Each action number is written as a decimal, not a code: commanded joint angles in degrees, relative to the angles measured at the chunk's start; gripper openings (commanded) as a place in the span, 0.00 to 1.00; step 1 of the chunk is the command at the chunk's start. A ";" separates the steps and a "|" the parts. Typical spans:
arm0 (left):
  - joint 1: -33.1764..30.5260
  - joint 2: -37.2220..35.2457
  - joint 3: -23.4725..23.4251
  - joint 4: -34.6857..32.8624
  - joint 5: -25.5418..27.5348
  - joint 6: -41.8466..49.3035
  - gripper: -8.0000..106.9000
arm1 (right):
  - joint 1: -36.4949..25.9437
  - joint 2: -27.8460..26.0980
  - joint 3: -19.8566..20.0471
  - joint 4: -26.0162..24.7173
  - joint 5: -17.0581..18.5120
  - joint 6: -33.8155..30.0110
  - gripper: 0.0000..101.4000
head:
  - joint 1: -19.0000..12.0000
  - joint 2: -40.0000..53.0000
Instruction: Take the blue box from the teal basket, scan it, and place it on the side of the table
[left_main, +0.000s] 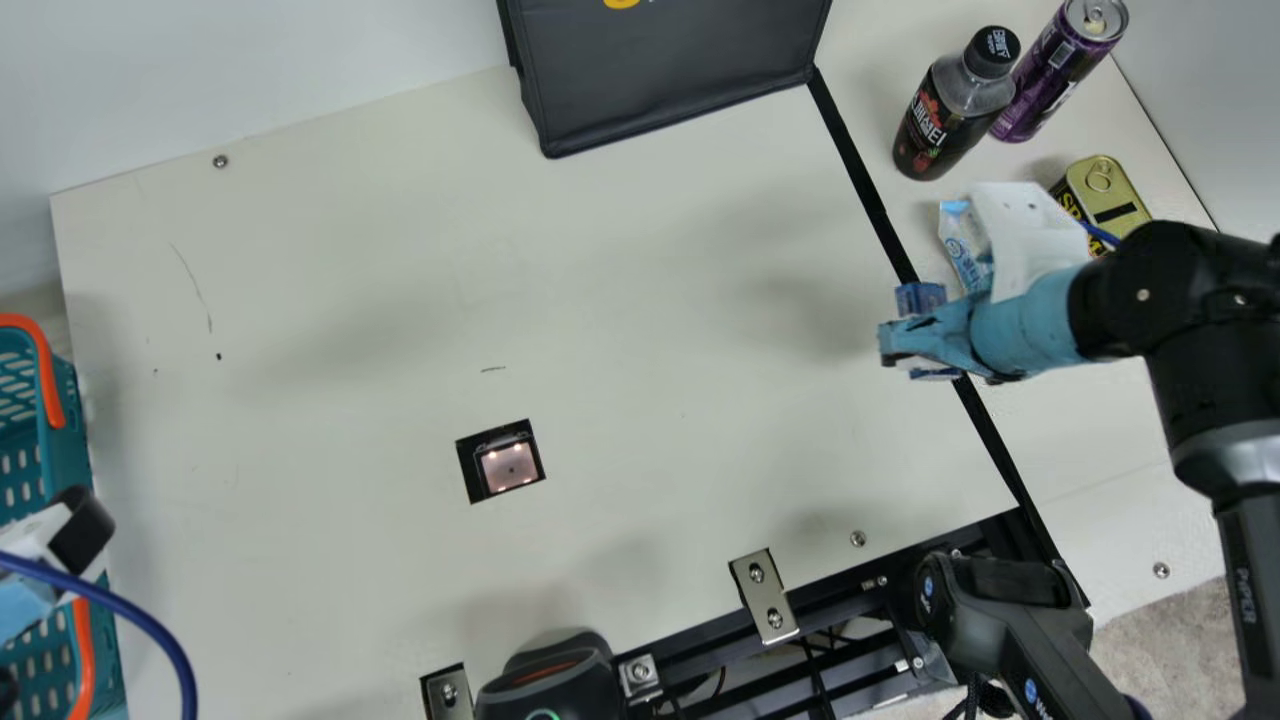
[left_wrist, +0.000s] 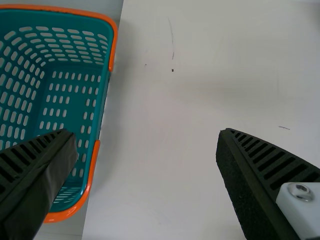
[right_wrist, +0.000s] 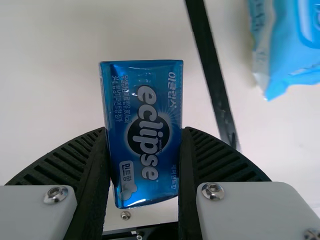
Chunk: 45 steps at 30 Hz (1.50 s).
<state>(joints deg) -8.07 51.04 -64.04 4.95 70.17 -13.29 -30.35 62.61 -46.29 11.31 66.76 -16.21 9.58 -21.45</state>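
Right gripper (left_main: 897, 345) grips the blue box (right_wrist: 145, 125) between both fingers, by the black strip (left_main: 857, 165), seemingly held above the table (left_main: 650, 300). Left gripper (left_main: 82, 530) is open, near the teal basket (left_wrist: 101, 97).

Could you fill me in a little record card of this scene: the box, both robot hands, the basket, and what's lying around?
Blue box: held between the fingers of the right gripper, near the black strip
Box color: blue, with white lettering
Right gripper: shut on the blue box
Left gripper: open, near the basket
Basket: teal with orange handles, at the table's left edge
Beyond the black strip: bottle, purple can, gold tin, blue-and-white packet
Already scanned: cannot tell
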 joint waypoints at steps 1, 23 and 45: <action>0.00 0.00 0.00 0.00 0.00 0.00 0.85 | -5.93 -0.12 -0.28 0.46 0.73 -3.43 0.00 | -1.66 -0.13; 0.00 0.00 0.00 0.00 0.00 0.00 0.85 | -31.25 5.08 -2.59 -3.05 0.40 -32.02 0.00 | -1.66 -0.13; 0.00 0.00 0.00 0.00 0.00 0.00 0.85 | -34.27 13.88 5.67 -9.35 -14.98 -46.65 0.00 | -1.66 -0.13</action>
<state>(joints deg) -8.07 51.04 -64.04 4.95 70.17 -13.29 -64.71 76.19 -40.83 2.26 52.61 -62.79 9.67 -21.45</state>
